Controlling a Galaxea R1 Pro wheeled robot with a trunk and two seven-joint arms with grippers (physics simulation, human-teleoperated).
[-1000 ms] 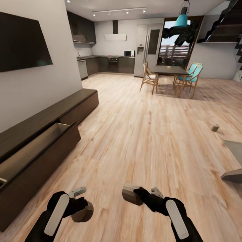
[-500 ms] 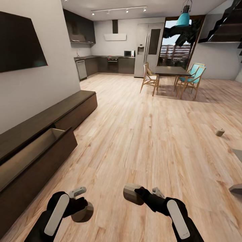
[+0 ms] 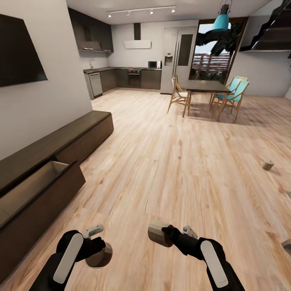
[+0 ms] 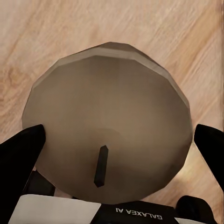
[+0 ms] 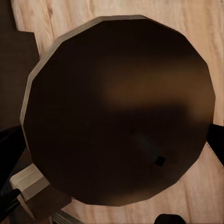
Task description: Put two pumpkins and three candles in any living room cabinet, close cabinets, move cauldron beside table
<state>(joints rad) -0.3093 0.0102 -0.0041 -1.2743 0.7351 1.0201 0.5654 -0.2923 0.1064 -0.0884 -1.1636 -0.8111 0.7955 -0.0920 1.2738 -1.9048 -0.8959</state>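
Note:
My left gripper (image 3: 96, 243) is shut on a stubby beige-grey candle (image 3: 99, 256), low over the plank floor. In the left wrist view the candle (image 4: 109, 116) shows its top and dark wick between the black fingers (image 4: 21, 154). My right gripper (image 3: 171, 234) is shut on a second candle (image 3: 157, 234), which looks dark in the right wrist view (image 5: 121, 112). A third candle (image 3: 267, 165) stands on the floor at the far right. The dark-brown cabinet (image 3: 76, 137) runs along the left wall with one drawer (image 3: 40, 190) pulled open. The pumpkins and the cauldron are out of view.
A grey sliver of the coffee table (image 3: 287, 243) pokes in at the right edge. Wide plank floor (image 3: 169, 161) stretches ahead to a dining table with chairs (image 3: 204, 87) and the kitchen (image 3: 133, 76). A dark TV (image 3: 20, 52) hangs on the left wall.
The whole picture has shifted, so the camera has moved: the cabinet sits further left and the coffee table has nearly left the frame. Both grippers hold their candles as before.

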